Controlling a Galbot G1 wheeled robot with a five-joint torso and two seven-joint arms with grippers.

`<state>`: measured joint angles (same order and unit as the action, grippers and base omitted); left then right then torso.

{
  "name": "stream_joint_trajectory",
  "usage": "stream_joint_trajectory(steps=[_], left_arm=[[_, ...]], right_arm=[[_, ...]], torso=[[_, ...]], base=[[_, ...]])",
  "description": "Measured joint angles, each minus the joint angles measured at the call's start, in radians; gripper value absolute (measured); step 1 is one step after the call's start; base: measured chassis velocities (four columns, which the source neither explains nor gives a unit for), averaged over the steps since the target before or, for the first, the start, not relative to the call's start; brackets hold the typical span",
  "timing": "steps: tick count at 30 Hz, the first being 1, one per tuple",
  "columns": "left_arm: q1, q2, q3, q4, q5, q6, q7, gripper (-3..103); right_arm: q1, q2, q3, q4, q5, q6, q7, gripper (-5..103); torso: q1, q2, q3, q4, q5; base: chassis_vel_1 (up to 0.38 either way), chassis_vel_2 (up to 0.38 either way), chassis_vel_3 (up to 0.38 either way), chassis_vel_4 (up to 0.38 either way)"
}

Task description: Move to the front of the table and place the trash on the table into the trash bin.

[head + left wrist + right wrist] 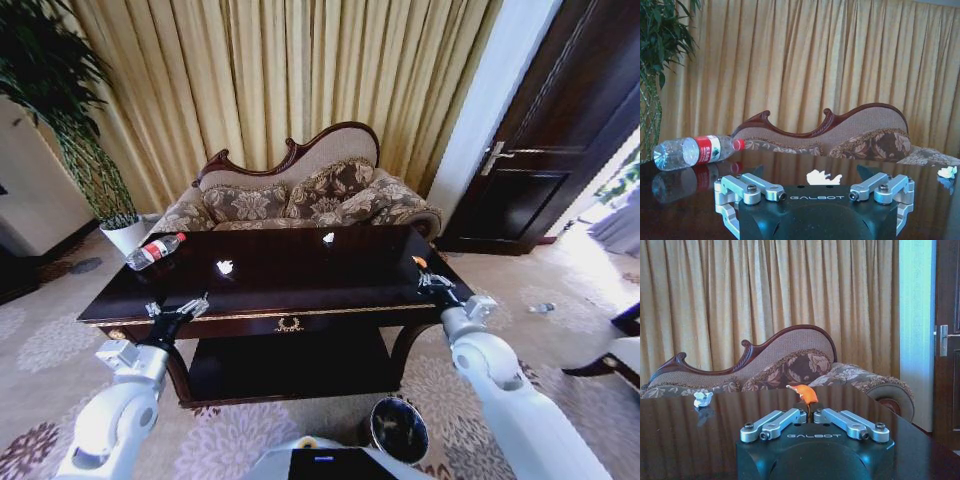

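The word GALBOT stands in pale letters on the black body of the left tool (815,197). The same word GALBOT stands on the black body of the right tool (810,415). The bottle (692,151) has a red label with white marks on it, too small to read.

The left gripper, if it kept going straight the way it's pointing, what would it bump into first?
Probably the white crumpled scrap straight ahead of the left gripper on the table. The bottle lies off to one side.
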<state>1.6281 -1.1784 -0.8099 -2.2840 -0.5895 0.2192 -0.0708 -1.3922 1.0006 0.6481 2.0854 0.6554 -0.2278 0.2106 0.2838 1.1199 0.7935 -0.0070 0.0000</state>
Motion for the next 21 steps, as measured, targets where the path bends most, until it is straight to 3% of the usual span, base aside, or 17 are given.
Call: stream_joint_trajectory(steps=[10,21], left_arm=[[-0.007,0.002,0.008,0.011,0.008,-0.012,-0.004,100],[-0.001,-0.002,0.011,0.006,0.010,-0.012,-0.005,100]], right_arm=[[-0.019,0.010,0.001,0.002,-0.017,0.020,-0.022,2],[-0.027,0.028,-0.012,-0.014,-0.050,0.039,-0.030,2]], torso=[[0.000,0.000,0.000,0.0000,0.0000],[0.000,0.000,0.000,-0.0001,0.0001]], base=[[0.027,-0.022,-0.033,0.026],[0.184,-0.198,-0.192,0.181]])
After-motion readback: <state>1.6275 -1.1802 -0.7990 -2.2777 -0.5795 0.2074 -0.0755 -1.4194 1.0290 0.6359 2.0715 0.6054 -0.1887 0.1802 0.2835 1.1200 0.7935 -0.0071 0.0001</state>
